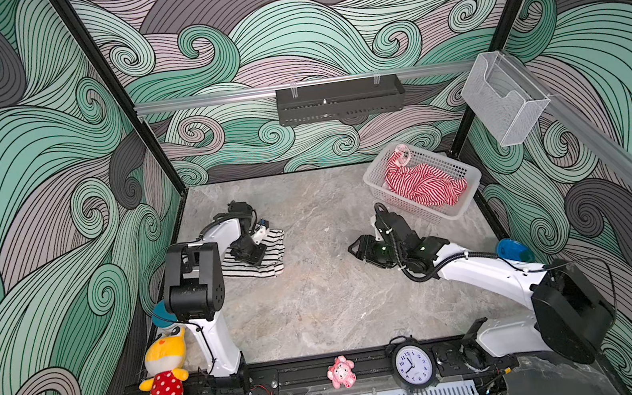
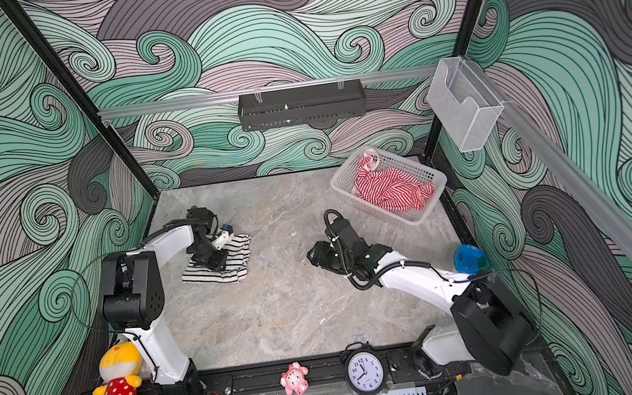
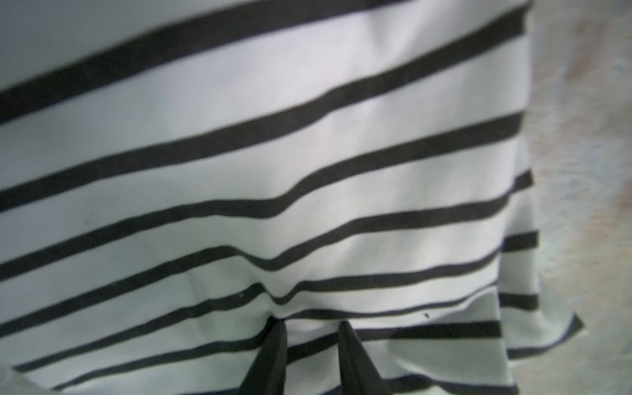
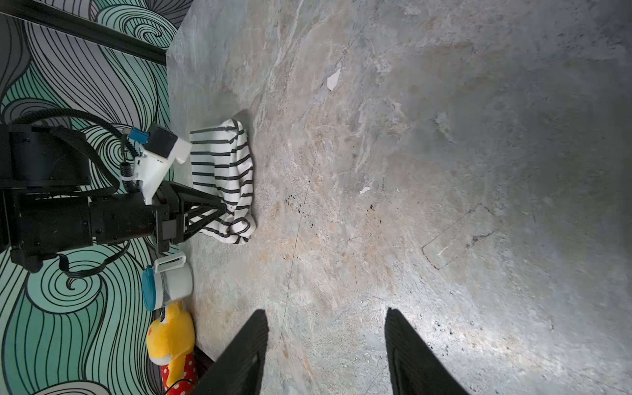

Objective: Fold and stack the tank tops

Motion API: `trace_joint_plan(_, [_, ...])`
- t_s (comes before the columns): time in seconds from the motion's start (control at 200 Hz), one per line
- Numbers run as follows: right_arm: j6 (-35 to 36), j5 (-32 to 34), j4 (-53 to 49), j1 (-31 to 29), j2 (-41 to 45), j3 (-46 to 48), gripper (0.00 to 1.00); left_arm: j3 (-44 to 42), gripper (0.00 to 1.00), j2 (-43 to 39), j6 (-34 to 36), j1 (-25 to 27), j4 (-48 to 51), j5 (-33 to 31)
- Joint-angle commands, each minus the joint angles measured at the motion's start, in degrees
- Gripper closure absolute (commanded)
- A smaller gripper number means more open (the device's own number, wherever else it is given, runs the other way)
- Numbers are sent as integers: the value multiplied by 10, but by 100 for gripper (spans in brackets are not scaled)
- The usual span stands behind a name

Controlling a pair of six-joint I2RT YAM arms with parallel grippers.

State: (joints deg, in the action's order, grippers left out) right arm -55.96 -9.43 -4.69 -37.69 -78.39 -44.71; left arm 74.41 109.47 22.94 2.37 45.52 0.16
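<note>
one black-and-white tank top lies pinched beneath the left pincer.

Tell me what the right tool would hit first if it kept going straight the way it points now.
Most likely the bare table: the right tool, open and empty, aims down at its surface. The black-and-white tank top lies off to one side of that line, though depth is hard to judge.

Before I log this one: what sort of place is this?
Most likely a lab robot cell, not a home: two arms bolted to a rail, framed swirl-print backdrop walls, and staged props such as a laundry basket and clock.
</note>
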Motion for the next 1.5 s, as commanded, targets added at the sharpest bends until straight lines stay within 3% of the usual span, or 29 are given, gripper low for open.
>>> trace_joint_plan(0.0, [-2,-12,15,1,-18,-14,44,42,70,29,21,-46,28,-35])
trace_joint_plan(0.115, [-5,-21,30,1,-32,-17,44,89,70,52,11,-91,45,-27])
trace_joint_plan(0.215, [-2,-27,33,0,-41,-21,44,117,70,52,-4,-115,63,17])
trace_joint_plan(0.3, [0,-26,32,0,-44,-22,43,105,70,23,-1,-102,62,84])
trace_joint_plan(0.371, [1,-25,30,1,-45,-23,43,85,69,-10,-4,-71,44,100])
trace_joint_plan(0.526, [3,-14,7,2,-43,-24,40,59,69,-48,-8,26,33,96])
trace_joint_plan(0.681, [14,2,-49,3,-51,-31,27,74,69,0,-21,73,32,88])
trace_joint_plan(0.851, [18,17,-71,3,-38,-16,24,111,69,61,-25,74,50,75])
trace_joint_plan(1.137, [16,22,-64,4,-17,7,24,111,69,89,-22,51,18,-17])
trace_joint_plan(1.492, [3,3,-25,3,-41,6,24,209,69,156,-5,-11,38,-28])
